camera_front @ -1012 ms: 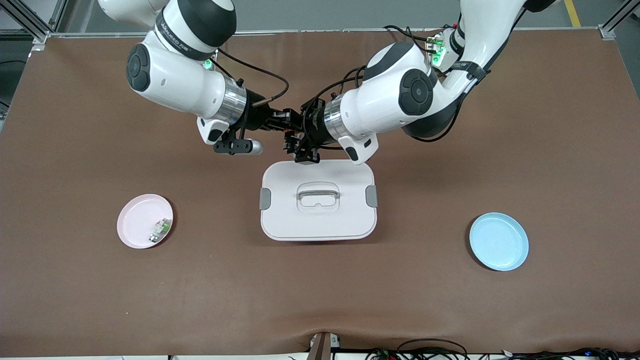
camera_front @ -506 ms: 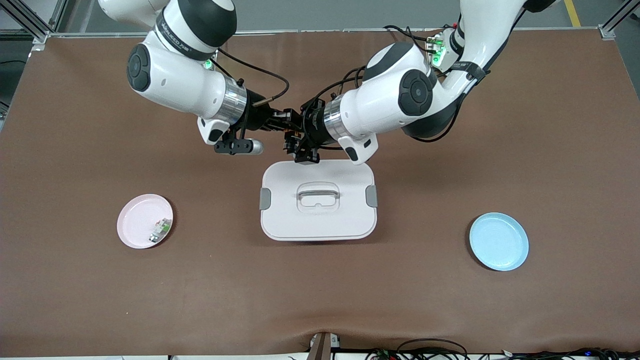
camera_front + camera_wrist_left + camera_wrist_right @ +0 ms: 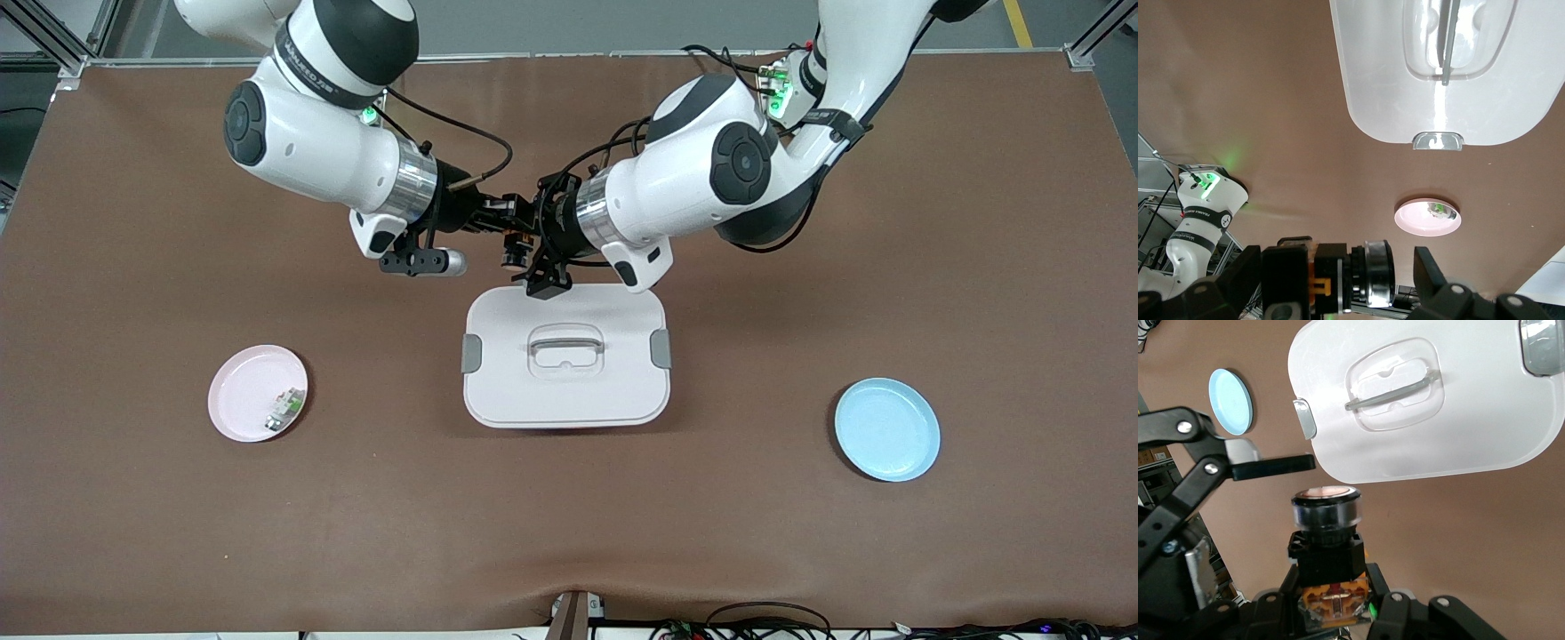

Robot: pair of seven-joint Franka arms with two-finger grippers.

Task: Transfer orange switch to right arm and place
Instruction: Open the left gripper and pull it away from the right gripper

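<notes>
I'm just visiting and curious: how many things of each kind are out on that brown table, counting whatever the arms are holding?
Plates: 2, a pink plate and a blue plate
Lidded white box: 1
Orange switch, in the right gripper: 1
Small white-and-green part on the pink plate: 1
Total: 5

Both grippers meet tip to tip above bare mat just off the white lidded box (image 3: 565, 356), at its 12 o'clock edge; the arms crowd that airspace. Pink plate (image 3: 258, 393) lies at the box's 9 o'clock, blue plate (image 3: 886, 429) at 3 o'clock, each with open mat around it. Mat at 6 o'clock unobstructed.
</notes>
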